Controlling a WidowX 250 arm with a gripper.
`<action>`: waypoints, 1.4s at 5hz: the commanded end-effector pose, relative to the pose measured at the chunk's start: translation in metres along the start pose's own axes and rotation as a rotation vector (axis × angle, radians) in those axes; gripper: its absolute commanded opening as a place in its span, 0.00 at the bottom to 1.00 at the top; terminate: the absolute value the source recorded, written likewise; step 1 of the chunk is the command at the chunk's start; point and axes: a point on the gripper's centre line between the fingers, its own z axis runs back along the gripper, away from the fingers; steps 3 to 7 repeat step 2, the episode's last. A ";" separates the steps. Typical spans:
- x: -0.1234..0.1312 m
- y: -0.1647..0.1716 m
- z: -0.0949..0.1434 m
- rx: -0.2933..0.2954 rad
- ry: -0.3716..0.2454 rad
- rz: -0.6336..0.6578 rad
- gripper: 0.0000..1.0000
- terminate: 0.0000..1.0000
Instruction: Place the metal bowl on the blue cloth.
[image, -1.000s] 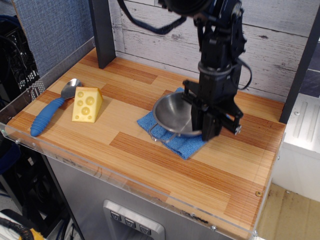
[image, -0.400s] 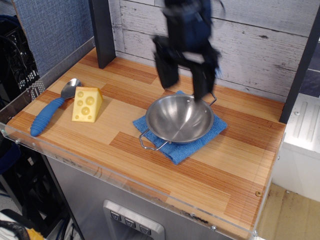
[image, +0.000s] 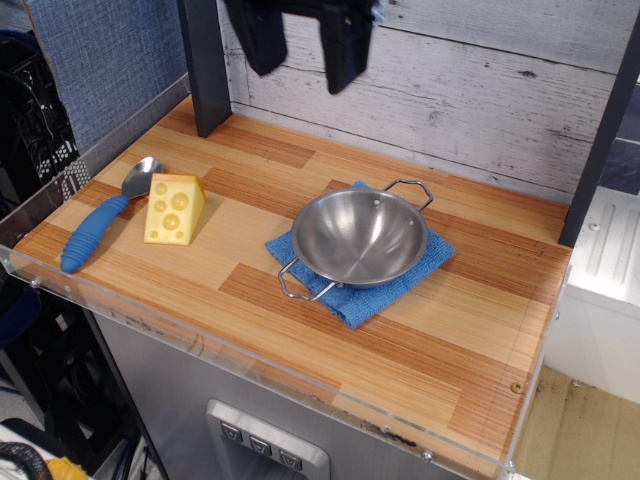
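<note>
The metal bowl (image: 359, 237) is round and shiny with two angular wire handles. It sits upright on the blue cloth (image: 433, 250), which shows around its edges on the wooden table. My gripper (image: 303, 55) is high above the table at the top of the view, up and to the left of the bowl. Its two dark fingers (image: 343, 50) hang apart and hold nothing.
A yellow cheese wedge (image: 174, 208) stands at the left. A metal spoon with a blue handle (image: 98, 226) lies beside it near the left edge. A dark post (image: 205, 65) stands at the back left. A clear plastic lip (image: 250, 345) runs along the front edge.
My gripper let go of the bowl, rose and moved up and left, away from it. The bowl now rests on the cloth.
</note>
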 end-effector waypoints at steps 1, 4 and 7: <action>-0.008 0.004 0.016 -0.010 -0.014 -0.046 1.00 0.00; -0.008 0.004 0.016 -0.010 -0.014 -0.046 1.00 1.00; -0.008 0.004 0.016 -0.010 -0.014 -0.046 1.00 1.00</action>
